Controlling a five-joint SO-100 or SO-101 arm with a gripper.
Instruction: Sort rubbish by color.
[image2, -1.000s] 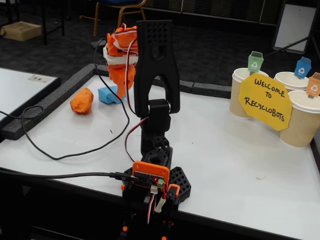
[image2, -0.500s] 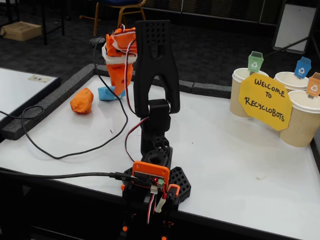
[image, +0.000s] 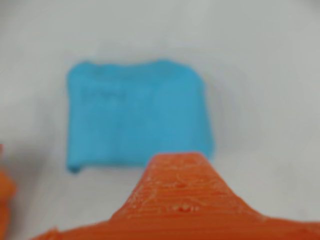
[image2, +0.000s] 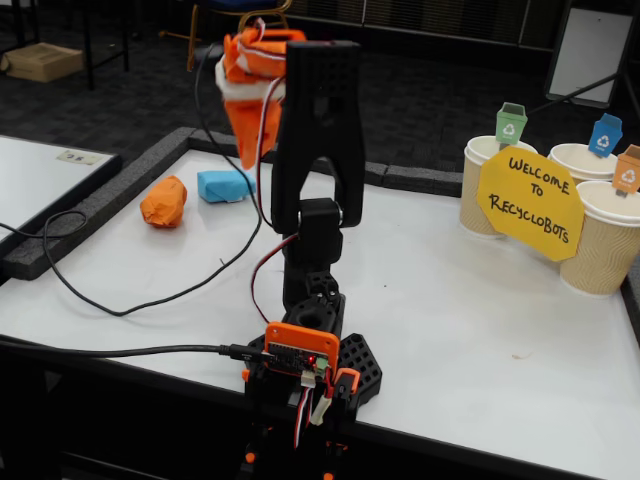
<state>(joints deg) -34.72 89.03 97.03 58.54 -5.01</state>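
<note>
Nearest the fixed camera, the arm's base (image2: 305, 365) sits at the near edge of the white tabletop (image2: 470, 300), its black upper link rising straight up. From the top of it the orange gripper (image2: 247, 150) points down toward the far left part of the table, its tip hanging above the surface and touching nothing. Whether the fingers are parted or pressed together cannot be told: the fixed view shows only a tapering orange shape, and the wrist view shows one blurred orange finger (image: 182, 192) rising from the bottom edge.

Just beyond the gripper, near the far left corner, lies the light blue wad (image2: 224, 185), flattish and blocky. In the wrist view the same blue wad (image: 137, 117) fills the centre, directly ahead of the finger. The orange wad (image2: 163, 202) rests just to its left, close to the raised dark border (image2: 90, 205) along the left edge. No green wad is visible.

Along the far right edge stand paper cups (image2: 603, 240) with small coloured bin tags and a yellow sign (image2: 530, 203).

The risks, as I judge them: a descent slightly off-centre could push the blue wad against the orange one or the border, and a shallow pinch on such a flat piece could slip during the long carry to the cups.
</note>
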